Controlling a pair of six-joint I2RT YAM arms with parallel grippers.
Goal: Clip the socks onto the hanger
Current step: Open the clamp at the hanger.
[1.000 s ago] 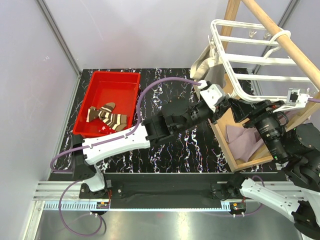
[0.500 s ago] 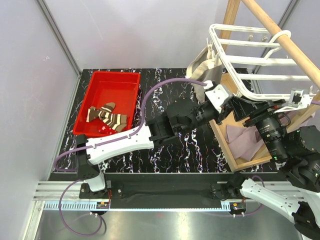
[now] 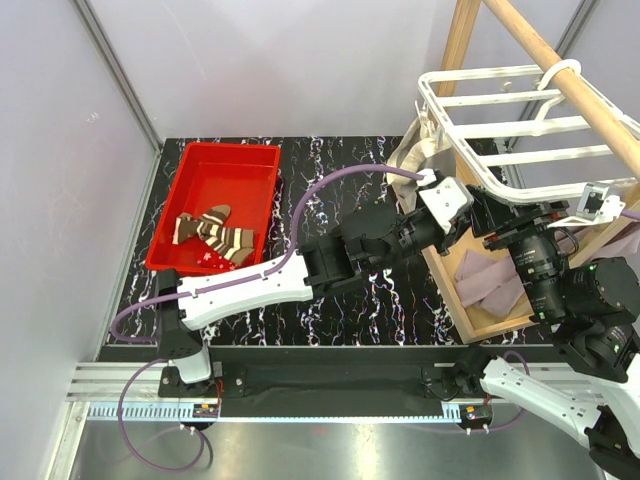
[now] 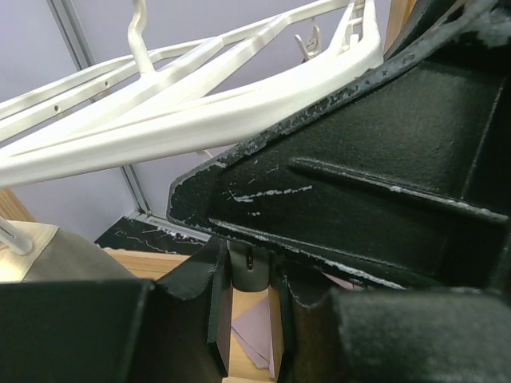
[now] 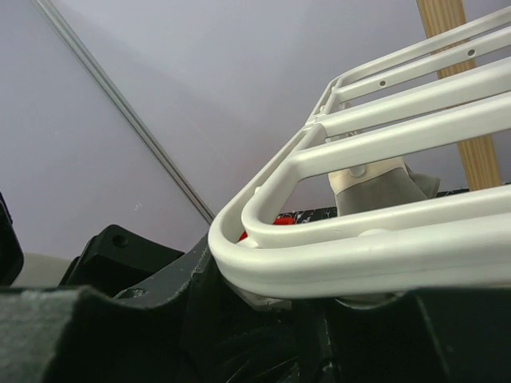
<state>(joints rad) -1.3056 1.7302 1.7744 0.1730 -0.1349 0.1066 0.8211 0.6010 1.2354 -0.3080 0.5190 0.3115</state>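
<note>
- Left pincer at the white hanger's near corner, centre right; grip unclear.
- Right pincer just beneath the hanger rim; opening hidden.

place: robot lab cell | cues: plain panel walls, aluminium mounting rail

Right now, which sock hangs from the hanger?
The beige-grey sock, dangling at the hanger's corner; the striped sock lies in the red tub, the mauve sock inside the wooden frame.
</note>
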